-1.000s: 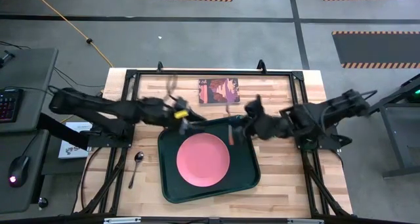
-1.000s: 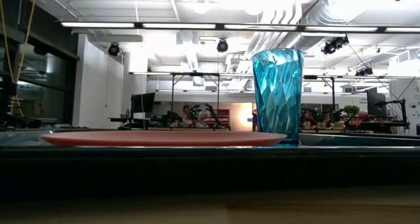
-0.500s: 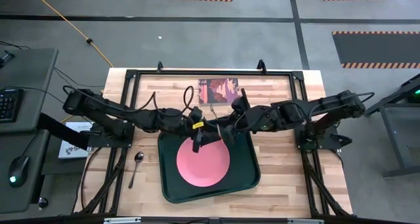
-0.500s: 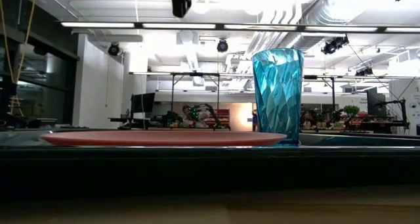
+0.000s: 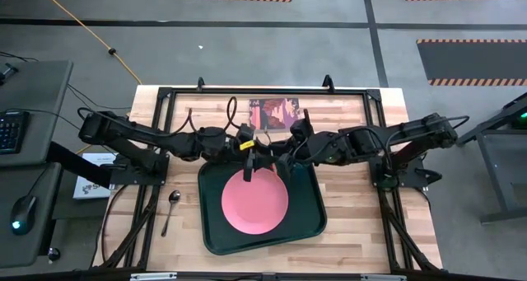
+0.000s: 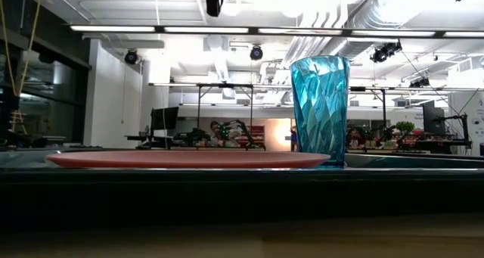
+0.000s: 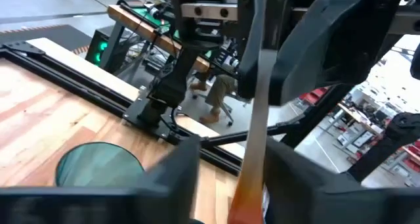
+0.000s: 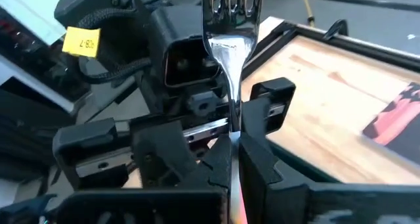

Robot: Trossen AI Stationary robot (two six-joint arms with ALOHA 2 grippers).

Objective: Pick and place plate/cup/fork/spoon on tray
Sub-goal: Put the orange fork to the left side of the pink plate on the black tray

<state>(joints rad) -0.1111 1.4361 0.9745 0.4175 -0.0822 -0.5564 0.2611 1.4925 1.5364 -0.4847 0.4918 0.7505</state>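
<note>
While the spoon (image 5: 170,203) lies on the table near its left edge, the pink plate (image 5: 254,199) sits in the middle of the green tray (image 5: 311,219). The cup (image 6: 320,109) stands on the tray beside the plate. Over the tray's back edge, the left gripper (image 5: 251,161) meets the right gripper (image 5: 277,156). The right gripper pinches the fork (image 8: 231,50). I cannot tell if the left gripper's fingers hold it.

yellow tag (image 8: 82,41) — "ROB-7", left arm
</note>
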